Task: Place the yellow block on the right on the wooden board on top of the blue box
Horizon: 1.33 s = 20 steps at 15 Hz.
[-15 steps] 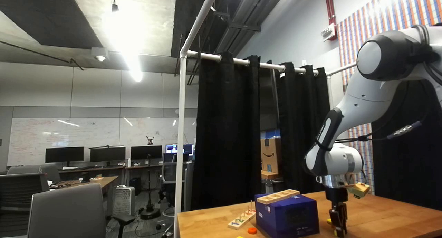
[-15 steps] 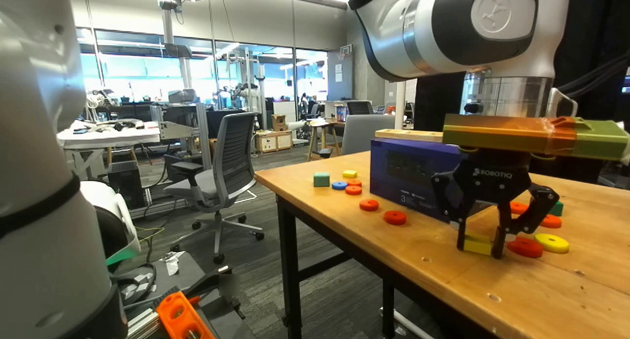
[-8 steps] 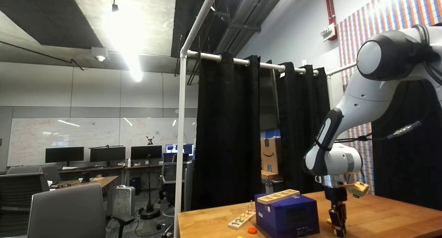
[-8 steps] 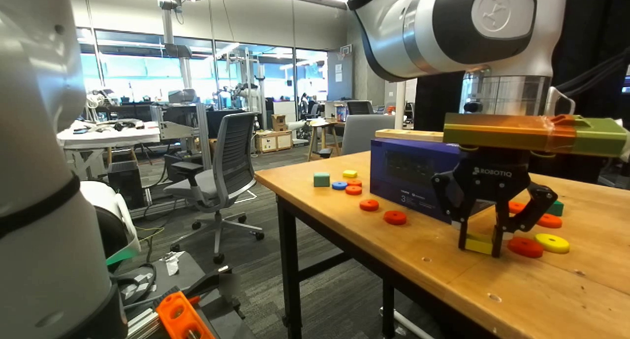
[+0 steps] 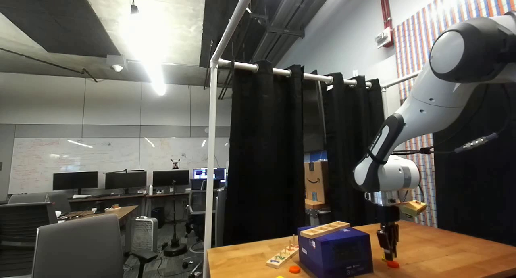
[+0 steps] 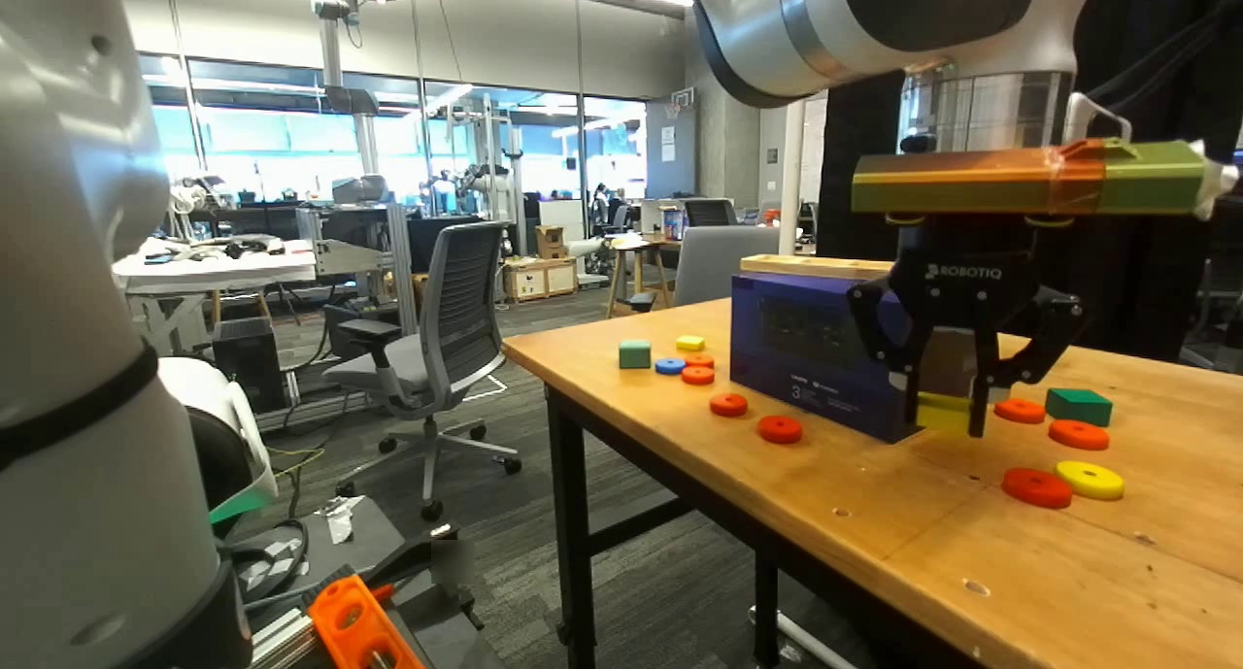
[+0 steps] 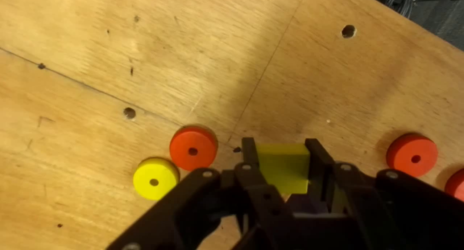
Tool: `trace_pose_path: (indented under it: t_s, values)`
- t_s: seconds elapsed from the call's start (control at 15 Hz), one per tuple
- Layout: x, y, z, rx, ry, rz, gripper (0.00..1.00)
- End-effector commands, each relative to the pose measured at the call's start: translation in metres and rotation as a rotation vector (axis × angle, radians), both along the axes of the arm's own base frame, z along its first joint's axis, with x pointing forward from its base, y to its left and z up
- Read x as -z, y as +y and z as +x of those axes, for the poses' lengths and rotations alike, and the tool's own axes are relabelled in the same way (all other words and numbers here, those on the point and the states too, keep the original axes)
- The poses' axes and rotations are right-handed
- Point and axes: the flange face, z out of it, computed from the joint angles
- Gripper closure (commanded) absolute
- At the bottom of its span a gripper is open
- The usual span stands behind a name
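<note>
"How does the black two-fingered Robotiq gripper (image 6: 944, 424) stand?"

"Clamped on the small bright yellow rectangular block (image 7: 283, 166), a finger on either side, holding it above the pale wooden tabletop (image 7: 90, 32)."

"And the thin pale tan wooden board (image 5: 325, 229) with its row of recesses?"

"Lying on top of the dark blue rectangular printed box (image 5: 342, 253). In an exterior view the gripper shows beside that box, with tabletop between them."

"Anything else yellow?"

"Another small yellow block (image 6: 690, 343) lies well apart from the gripper (much the same colour, mind). In the wrist view a holed round yellow disc (image 7: 156, 172) lies just beside a holed round orange-red disc (image 7: 185, 148)."
</note>
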Motion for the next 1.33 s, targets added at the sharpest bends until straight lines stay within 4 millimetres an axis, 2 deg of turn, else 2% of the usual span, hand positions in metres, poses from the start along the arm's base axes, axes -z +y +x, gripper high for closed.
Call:
trace_pose_path:
  t_s: [0.0, 0.33, 0.87, 1.07, 1.27]
  values:
    - [-0.038, 0.008, -0.009, 0.043, -0.033, -0.034, 0.85]
    - [-0.077, 0.018, -0.011, 0.084, -0.081, -0.059, 0.86]
    - [-0.141, 0.048, -0.002, 0.099, -0.199, -0.098, 0.86]
    - [-0.158, 0.054, 0.004, 0.097, -0.237, -0.111, 0.86]
    - [-0.166, 0.06, 0.011, 0.09, -0.262, -0.101, 0.86]
